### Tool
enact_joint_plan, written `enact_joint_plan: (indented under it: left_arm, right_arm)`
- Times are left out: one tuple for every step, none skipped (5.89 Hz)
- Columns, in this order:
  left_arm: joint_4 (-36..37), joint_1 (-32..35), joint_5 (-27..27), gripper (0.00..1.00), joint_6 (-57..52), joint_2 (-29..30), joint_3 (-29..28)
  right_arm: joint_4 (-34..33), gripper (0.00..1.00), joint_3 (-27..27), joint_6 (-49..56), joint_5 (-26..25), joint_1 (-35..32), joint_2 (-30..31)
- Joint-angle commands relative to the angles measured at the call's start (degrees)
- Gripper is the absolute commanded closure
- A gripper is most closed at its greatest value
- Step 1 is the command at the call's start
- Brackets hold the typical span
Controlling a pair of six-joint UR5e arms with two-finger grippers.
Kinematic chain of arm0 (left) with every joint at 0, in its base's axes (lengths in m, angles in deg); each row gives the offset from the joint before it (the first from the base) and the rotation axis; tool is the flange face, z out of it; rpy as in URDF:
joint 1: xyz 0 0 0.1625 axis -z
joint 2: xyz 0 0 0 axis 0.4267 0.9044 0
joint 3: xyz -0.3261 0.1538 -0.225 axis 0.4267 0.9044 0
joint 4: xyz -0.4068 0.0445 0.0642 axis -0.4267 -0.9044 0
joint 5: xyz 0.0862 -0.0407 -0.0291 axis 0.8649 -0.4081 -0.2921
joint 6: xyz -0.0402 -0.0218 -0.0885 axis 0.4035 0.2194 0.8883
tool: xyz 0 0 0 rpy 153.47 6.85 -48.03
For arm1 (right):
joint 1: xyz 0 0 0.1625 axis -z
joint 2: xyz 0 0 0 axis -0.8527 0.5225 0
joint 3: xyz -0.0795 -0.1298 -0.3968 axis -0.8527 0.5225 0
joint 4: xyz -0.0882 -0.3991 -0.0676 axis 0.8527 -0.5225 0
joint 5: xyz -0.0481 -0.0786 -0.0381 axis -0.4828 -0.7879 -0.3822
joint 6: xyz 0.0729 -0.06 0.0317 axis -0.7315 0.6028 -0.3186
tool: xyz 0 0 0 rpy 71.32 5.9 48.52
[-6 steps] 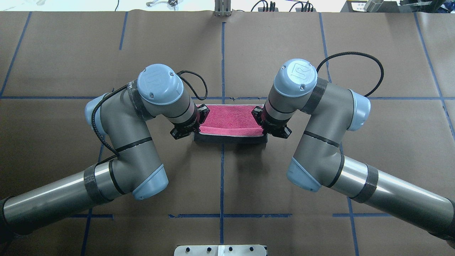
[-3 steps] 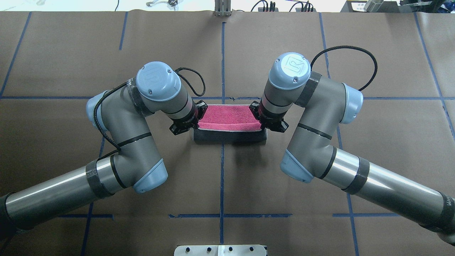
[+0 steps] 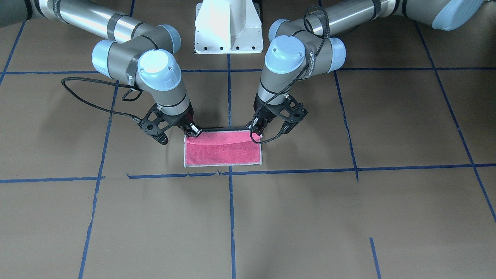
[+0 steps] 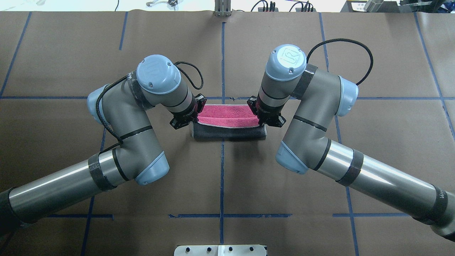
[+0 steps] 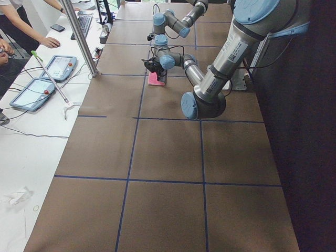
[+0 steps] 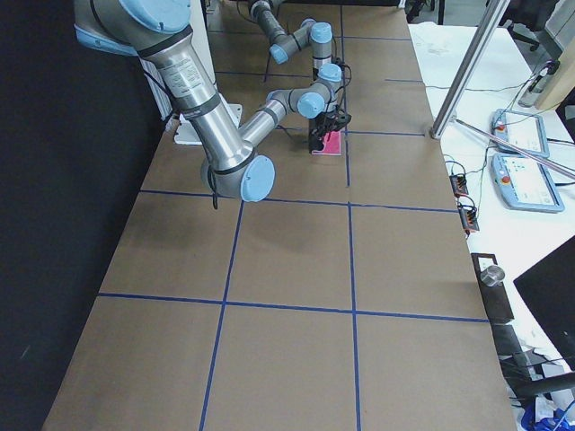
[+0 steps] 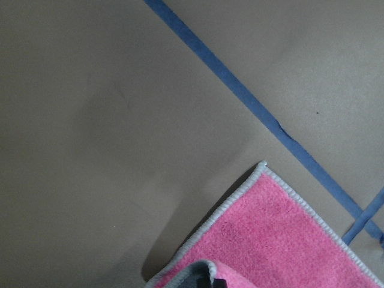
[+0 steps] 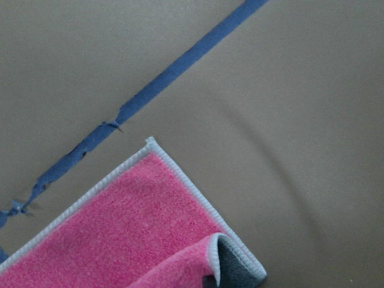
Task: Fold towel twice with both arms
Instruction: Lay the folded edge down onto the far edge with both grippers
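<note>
Overhead exterior: towel (image 4: pixel 227 114) lies mid-table (image 4: pixel 227 185), pink face up. Its near part is lifted and rolled over, so the grey underside shows as a dark band along the near side.
Left gripper (image 4: pixel 194 119): clamped on the lifted hem at the towel's left end.
Right gripper (image 4: pixel 260 119): pinching the same hem at the right end.
Front-facing view: the held hem spans from one gripper to the other as a pink flap over the flat part. The free far hem lies flat, just short of a blue tape line (image 3: pixel 290 171).
Wrist views: each shows a free far corner flat on the paper, beyond the fingers. The held hem curls in at the bottom edge, grey side inward.
Step in hand (judgement): first fold, hem roughly part-way across.
To do it well: advance both arms level and at matched pace, keeping the hem taut between them. Lower it so the held corners land on the far corners, border on border, and only then let go.
Risk: uneven travel would skew the crease, and dragging low may shift the flat layer.
</note>
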Motion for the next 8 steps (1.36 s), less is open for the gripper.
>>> enact_joint_plan:
  left_arm:
    - [-0.63, 0.14, 0.0, 1.0, 1.2, 0.93, -1.4]
    - [-0.63, 0.57, 0.0, 1.0, 1.55, 1.19, -1.57]
    - [-0.63, 0.75, 0.0, 1.0, 1.64, 1.19, -1.66]
    - [-0.63, 1.02, 0.0, 1.0, 1.64, 1.28, -2.01]
    - [-0.63, 1.02, 0.0, 1.0, 1.64, 1.37, -2.36]
    - [-0.63, 1.02, 0.0, 1.0, 1.64, 1.54, -2.63]
    - [-0.72, 1.02, 0.0, 1.0, 1.56, 1.63, -2.63]
    - [-1.76, 1.19, 0.0, 0.98, 1.64, 1.63, -2.98]
  right_arm:
    - [0.0, 0.95, 0.67, -0.09, 0.3, -0.52, -0.11]
    - [0.0, 0.95, 0.76, -0.09, 0.39, -0.79, -0.37]
    - [0.0, 0.95, 1.29, 0.0, 0.91, -1.14, -0.9]
    - [0.0, 0.95, 2.16, 0.0, 1.0, -1.49, -1.69]
    - [0.0, 0.95, 2.34, -0.09, 1.09, -1.49, -1.78]
    - [0.0, 0.94, 2.43, 0.0, 1.09, -1.49, -1.78]
    - [0.0, 0.93, 2.52, 0.18, 1.09, -1.49, -1.78]
    - [0.0, 0.4, 2.43, 2.96, 1.09, -1.67, -1.78]
